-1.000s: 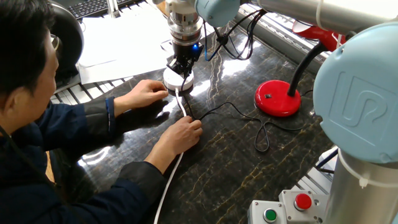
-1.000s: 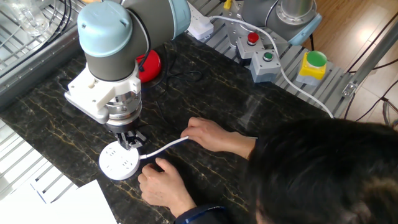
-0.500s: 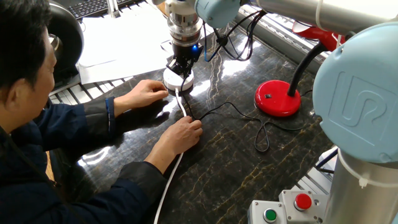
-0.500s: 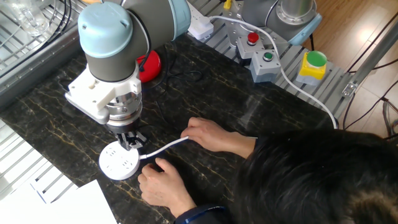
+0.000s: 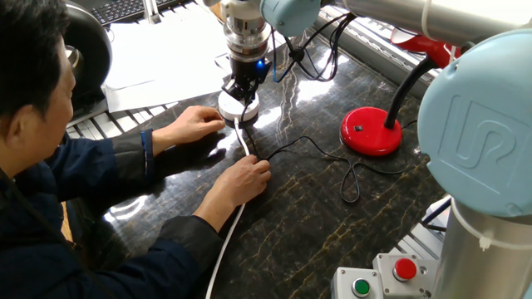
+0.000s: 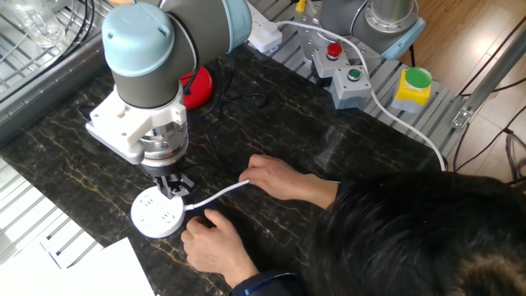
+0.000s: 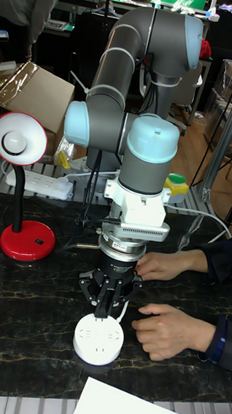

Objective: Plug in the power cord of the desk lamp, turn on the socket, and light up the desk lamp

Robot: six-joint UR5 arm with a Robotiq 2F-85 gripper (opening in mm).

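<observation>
Hovering directly over the socket, our pincer points straight down with its fingers drawn close together on a small dark piece that we take for the plug; we cannot tell for sure whether it is truly gripped. In the other fixed view the pincer sits at the far edge of the round white socket, touching or almost touching its top. The socket rests on the dark marbled bench, and its thick white cable runs away from it toward the person.

We see a person's two hands on the bench beside the socket: one hand lies on the white cable, the other hand rests just beside the socket. From one fixed view, the thin black power cord loops across the bench from near the socket to the desk lamp, whose glossy red base stands well apart to the side. In the tall fixed view the desk lamp stands upright, its red-rimmed white shade facing the camera, and a rectangular white power strip lies behind it.
</observation>
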